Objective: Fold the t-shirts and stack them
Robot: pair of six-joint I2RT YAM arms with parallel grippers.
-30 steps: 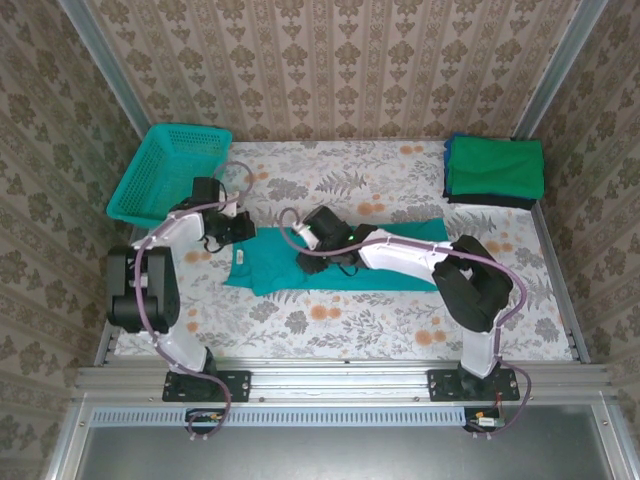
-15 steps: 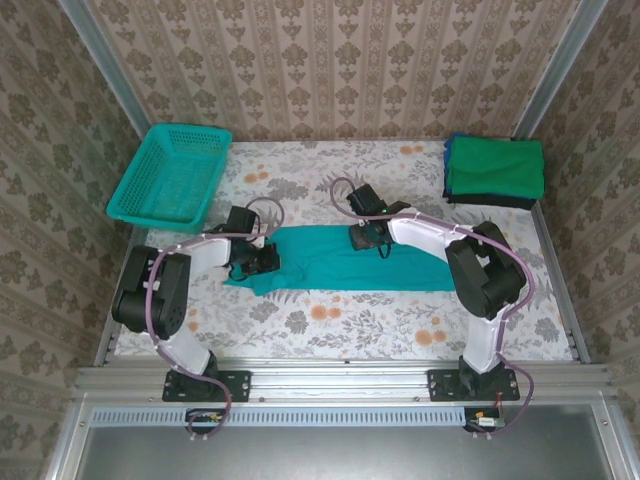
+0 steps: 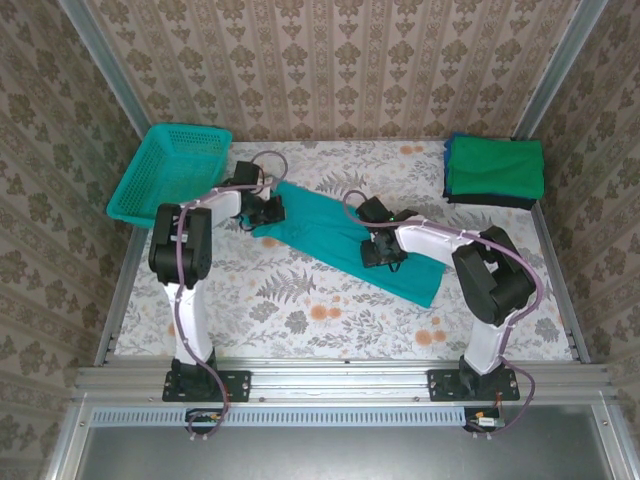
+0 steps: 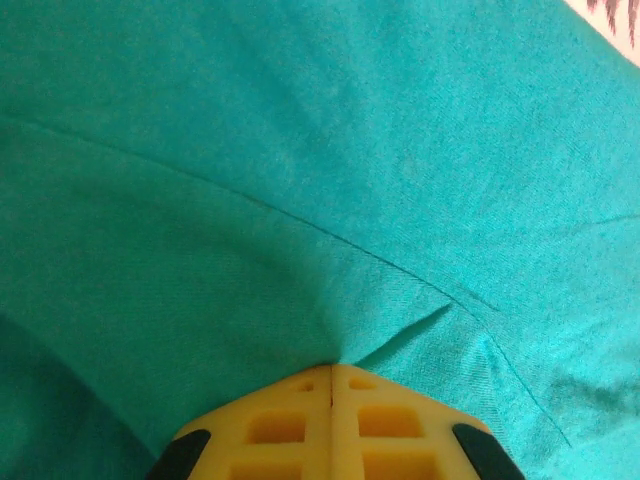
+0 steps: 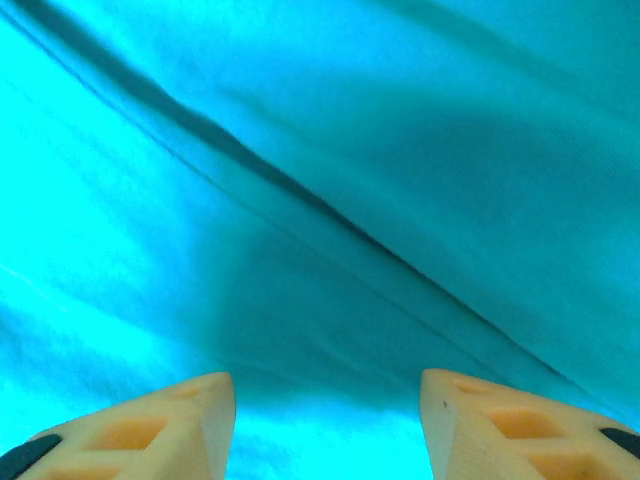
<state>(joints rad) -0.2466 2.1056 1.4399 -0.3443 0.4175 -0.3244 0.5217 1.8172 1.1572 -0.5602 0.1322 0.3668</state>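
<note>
The worktop (image 3: 290, 300) is fenced by metal rails on its left, right and near edges, and patterned walls rise close behind them. A teal mesh basket (image 3: 165, 180) takes the far left corner, with its outer side over the left rail. The folded stack (image 3: 495, 168) sits in the far right corner, a green tee on top, a blue edge at its left and black beneath.

Between them the teal t-shirt (image 3: 340, 240) lies as a long band slanting across the middle, its far end just beside the basket and its near end toward the right arm's base. It is well apart from the folded stack. Bare worktop shows along the near strip in front of the shirt, widest at the near left, and in the far middle between basket and stack. Room is tightest at the far left, where shirt end, basket and left wrist crowd together.

The left arm stands up from its base along the left edge, folds at the elbow and reaches rightward to the shirt's far end. In its wrist view the left fingers (image 4: 280, 430) are pressed together, clenched on the teal t-shirt, and the cloth puckers into a fold at their tips.

The right arm bends at a raised elbow on the right side, its forearm running left to the shirt's middle. The right fingers (image 5: 150, 425) stand apart, released, over flat teal cloth with a seam crossing beyond them.
</note>
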